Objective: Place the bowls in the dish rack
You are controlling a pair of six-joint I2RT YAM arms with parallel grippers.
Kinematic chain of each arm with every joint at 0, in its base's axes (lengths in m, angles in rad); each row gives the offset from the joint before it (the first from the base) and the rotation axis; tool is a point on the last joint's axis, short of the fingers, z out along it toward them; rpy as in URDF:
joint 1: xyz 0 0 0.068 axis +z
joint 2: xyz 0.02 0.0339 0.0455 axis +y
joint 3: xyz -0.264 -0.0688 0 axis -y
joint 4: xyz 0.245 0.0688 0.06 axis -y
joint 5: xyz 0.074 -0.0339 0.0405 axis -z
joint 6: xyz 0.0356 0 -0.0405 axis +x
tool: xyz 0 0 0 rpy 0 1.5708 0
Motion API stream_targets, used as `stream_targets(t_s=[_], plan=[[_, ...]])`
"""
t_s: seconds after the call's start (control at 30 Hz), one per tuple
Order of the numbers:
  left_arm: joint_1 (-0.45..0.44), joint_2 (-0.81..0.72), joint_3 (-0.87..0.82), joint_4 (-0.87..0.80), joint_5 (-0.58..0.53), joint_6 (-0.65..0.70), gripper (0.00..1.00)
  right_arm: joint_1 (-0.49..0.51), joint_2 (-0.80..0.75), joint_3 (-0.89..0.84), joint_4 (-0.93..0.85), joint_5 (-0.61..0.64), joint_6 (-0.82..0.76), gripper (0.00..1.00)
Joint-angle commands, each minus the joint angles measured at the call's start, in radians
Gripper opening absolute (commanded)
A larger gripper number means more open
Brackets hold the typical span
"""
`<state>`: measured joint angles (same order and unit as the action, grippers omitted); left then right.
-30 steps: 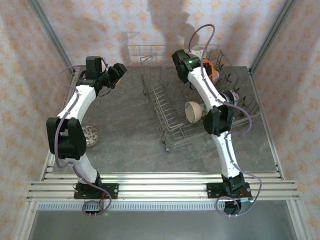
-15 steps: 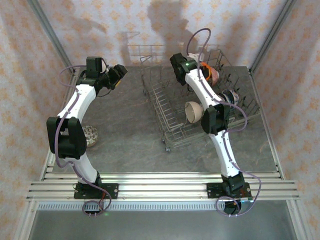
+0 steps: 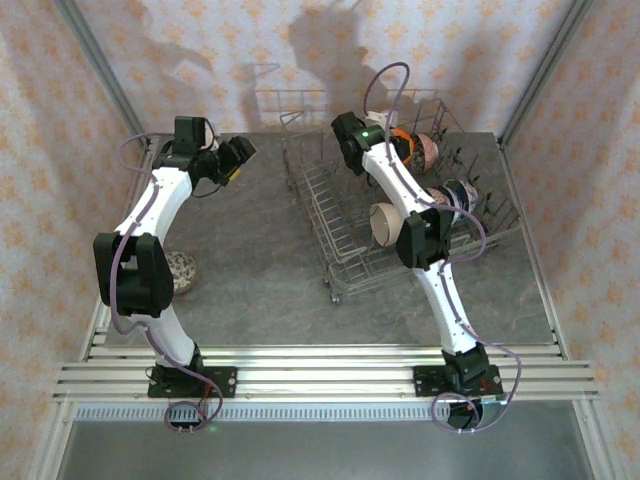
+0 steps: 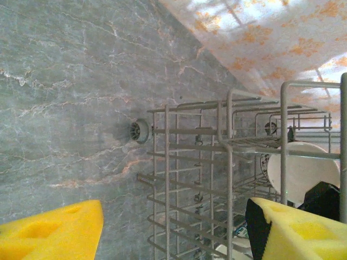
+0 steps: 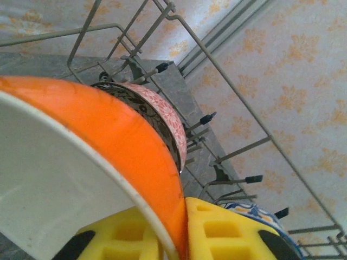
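1. Top external view: a patterned bowl (image 3: 182,270) sits on the table (image 3: 250,260) beside the left arm, not yet loaded.
2. The left gripper (image 3: 238,153) hovers with its jaws wide and empty, probably parked clear of the rack work.
3. Over the dish rack (image 3: 330,240), the right gripper (image 5: 176,233) pinches the rim of the orange bowl (image 5: 124,135), apparently seating it on edge to drain. Its white mouth faces away from the pink-patterned bowl (image 5: 168,119) just behind, and its axis lies roughly level.

The overhead camera looks down from the near edge over the whole surface (image 3: 260,265). All three views share the dish rack (image 3: 315,200), the right wrist camera nearest.
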<state>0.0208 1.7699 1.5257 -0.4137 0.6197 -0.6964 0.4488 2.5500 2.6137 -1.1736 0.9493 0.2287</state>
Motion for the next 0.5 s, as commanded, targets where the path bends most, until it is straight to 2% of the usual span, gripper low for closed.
stream_targets(t_s=[0.0, 0.17, 0.3, 0.33, 0.47], plan=[[0.006, -0.003, 0.043, -0.064, -0.04, 0.042, 0.71, 0.004, 0.02, 0.032, 0.026, 0.003, -0.003, 0.19], [0.02, -0.055, 0.04, -0.226, -0.219, 0.128, 0.72, 0.007, 0.023, 0.028, 0.027, -0.031, -0.008, 0.21], [0.074, -0.123, -0.039, -0.243, -0.242, 0.121, 0.72, 0.007, 0.025, 0.028, 0.008, -0.049, 0.0, 0.23], [0.087, -0.136, -0.057, -0.249, -0.249, 0.117, 0.72, 0.007, 0.021, 0.03, 0.004, -0.066, 0.001, 0.25], [0.126, -0.184, -0.108, -0.305, -0.319, 0.124, 0.73, 0.014, -0.003, 0.022, 0.001, -0.189, 0.001, 0.47]])
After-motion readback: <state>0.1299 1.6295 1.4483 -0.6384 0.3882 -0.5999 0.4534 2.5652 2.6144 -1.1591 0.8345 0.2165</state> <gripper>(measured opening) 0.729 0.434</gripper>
